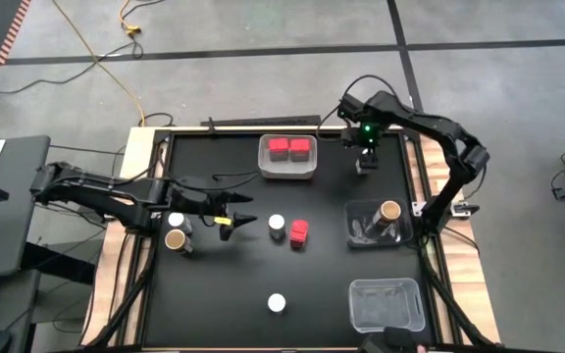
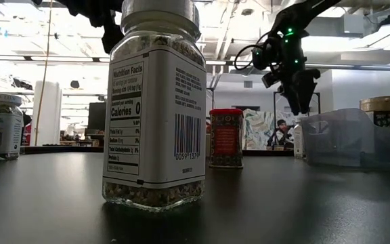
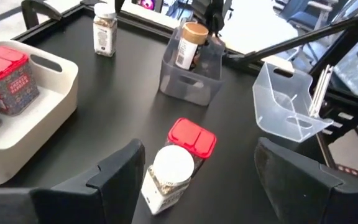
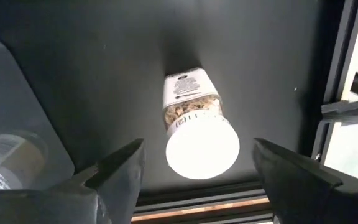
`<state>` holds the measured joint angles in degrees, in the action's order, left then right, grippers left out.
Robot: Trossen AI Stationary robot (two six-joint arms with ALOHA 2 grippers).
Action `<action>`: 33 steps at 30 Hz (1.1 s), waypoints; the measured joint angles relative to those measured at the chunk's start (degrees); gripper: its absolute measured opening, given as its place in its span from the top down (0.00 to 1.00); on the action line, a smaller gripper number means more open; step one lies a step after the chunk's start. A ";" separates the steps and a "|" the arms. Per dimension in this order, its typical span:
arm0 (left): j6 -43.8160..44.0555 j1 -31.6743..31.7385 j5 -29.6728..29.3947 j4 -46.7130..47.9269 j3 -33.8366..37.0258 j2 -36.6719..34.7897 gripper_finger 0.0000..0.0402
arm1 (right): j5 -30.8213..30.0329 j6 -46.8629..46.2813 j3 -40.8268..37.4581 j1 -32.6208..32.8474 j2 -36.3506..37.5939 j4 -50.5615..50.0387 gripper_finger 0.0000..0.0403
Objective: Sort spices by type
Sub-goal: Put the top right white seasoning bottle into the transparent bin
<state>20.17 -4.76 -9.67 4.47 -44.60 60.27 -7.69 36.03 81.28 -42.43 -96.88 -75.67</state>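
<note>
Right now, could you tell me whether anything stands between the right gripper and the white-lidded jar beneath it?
Nothing visible does. The right gripper hangs open directly over the jar, a finger on either side, with only bare table around it.

Ahead of my left hand [image 1: 246, 220] a white-lidded jar [image 1: 277, 226] and red box [image 1: 299, 232] block passage; beneath my right hand [image 1: 366, 163] one jar [image 4: 199, 127] stands, table [image 1: 322, 284] around it open.
</note>
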 joint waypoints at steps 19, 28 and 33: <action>-0.23 0.31 0.02 1.31 0.00 0.04 0.28 | -1.83 -2.79 0.00 -0.77 0.21 1.49 0.20; -0.17 0.31 0.01 1.29 0.00 0.04 0.28 | -1.56 -3.00 0.00 -2.89 0.21 1.96 0.14; -0.11 0.31 0.02 1.29 0.00 0.04 0.28 | -1.46 -3.09 0.00 -3.13 0.21 2.24 0.04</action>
<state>20.06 -4.45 -9.65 5.76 -44.60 60.31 -9.14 32.94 81.28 -45.56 -96.66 -73.43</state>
